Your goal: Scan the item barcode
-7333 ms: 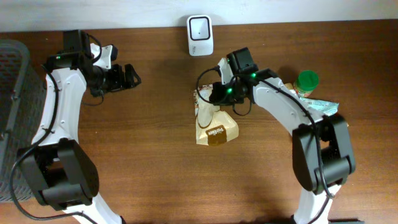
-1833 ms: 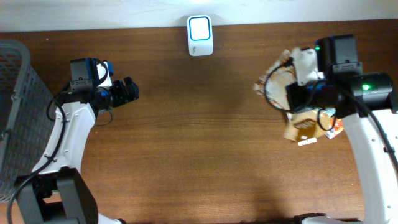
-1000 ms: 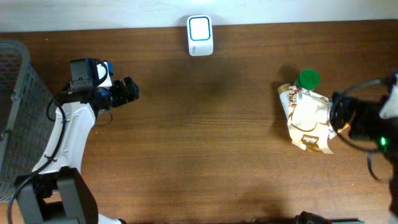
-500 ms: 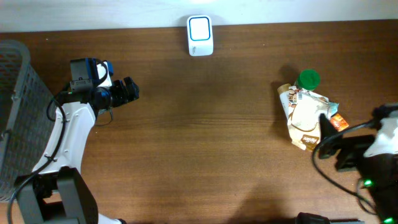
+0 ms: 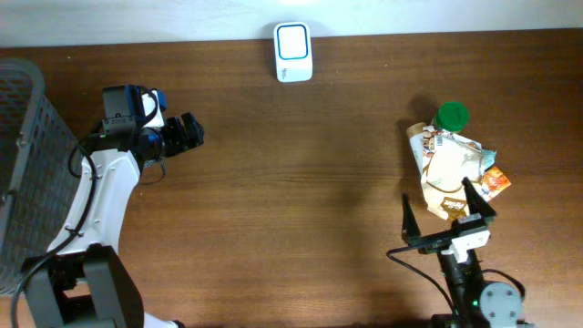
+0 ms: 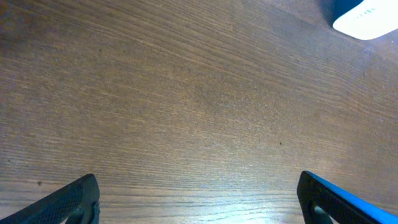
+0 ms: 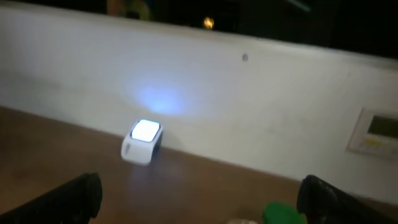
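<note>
The snack bag lies flat at the right of the surface, just below a green lid and well apart from the lit scanner at the back edge, so it looks parked rather than presented. The right pincer and the left pincer both gape wide and hold nothing. The wood is dark and grained, with a white wall behind it.

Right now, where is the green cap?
In the overhead view, the green cap sits on the right, beside the snack bag, far from the white scanner.
</note>
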Tool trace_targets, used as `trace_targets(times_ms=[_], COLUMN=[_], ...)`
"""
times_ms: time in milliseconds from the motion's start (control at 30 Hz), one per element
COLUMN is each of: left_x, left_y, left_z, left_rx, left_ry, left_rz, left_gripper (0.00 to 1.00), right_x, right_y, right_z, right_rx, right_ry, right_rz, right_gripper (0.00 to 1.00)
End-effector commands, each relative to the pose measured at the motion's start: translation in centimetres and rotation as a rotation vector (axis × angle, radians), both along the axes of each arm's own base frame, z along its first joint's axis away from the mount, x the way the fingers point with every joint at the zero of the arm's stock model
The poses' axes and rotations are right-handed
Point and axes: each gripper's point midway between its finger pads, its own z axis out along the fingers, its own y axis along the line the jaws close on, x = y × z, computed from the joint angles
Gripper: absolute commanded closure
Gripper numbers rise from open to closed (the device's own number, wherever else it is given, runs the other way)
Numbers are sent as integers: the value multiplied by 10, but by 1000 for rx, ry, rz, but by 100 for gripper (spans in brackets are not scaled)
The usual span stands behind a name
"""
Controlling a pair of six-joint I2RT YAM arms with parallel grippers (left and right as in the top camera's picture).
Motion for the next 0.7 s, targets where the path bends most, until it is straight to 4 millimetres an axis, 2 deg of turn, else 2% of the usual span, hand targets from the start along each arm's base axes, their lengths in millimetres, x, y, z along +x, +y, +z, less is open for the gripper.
trace_targets(times_ms=[0,100,167,200,667], left_x=[1,1,1,1,1], left_y=[1,1,1,1,1], left_z=[1,1,1,1,1], left_rx=[9,9,9,9,9], left_ry=[-6,-6,-6,-6,-6], left_rz=[-4,-4,-4,-4,-4], left_gripper=[1,1,1,1,1], right_x=[4,8,9,8,8], right_y=[-3,-12,-12,-12,-12], right_z=[-24,-48,-72,-78,-77], right_rx=[7,13,10,9,9], right_ry=[33,134,232,255,252], right_rz=[-20,-73,-75,-76,-76], right_gripper=[2,2,2,2,2])
